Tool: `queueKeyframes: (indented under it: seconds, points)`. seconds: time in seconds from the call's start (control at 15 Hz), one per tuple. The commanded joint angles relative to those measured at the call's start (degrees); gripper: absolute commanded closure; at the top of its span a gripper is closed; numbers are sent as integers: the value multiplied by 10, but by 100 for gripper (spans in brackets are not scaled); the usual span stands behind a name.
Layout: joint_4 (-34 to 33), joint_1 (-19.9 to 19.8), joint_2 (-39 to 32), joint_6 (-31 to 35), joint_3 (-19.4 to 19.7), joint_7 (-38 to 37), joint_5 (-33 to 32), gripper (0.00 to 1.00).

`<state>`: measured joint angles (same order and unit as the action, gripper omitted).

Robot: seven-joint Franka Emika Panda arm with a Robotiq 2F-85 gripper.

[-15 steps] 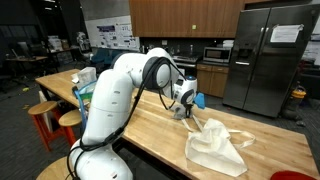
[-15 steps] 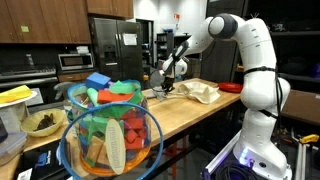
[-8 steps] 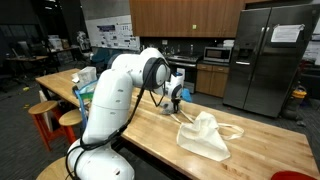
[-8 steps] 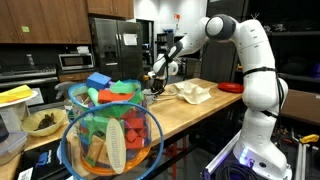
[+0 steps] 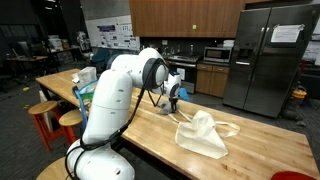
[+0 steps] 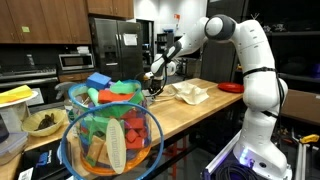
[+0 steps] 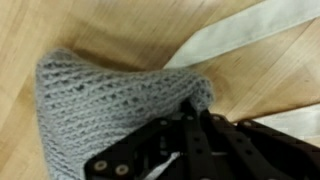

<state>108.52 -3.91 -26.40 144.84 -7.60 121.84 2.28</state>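
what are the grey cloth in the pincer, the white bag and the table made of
The grey cloth: knitted yarn, likely wool or acrylic, matte; open looped stitches show. The white bag: thin woven fabric, probably cotton; it slumps in soft folds. The table: wood, lightly sealed; joined planks with grain lines.

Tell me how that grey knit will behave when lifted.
Likely floppy: the knit bunches into a peak where the claw pinches it. Probably light, given its open mesh. Unlikely to roll; it lies slack on the table.
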Motion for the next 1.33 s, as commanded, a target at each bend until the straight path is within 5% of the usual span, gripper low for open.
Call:
queueKeyframes:
  seconds: [0.0, 0.87, 1.27]
  points:
    - [43, -20, -11, 5, 4, 5, 2, 99]
    - [170, -111, 69, 62, 8, -16, 214, 99]
    - [201, -146, 104, 59, 39, 10, 258, 99]
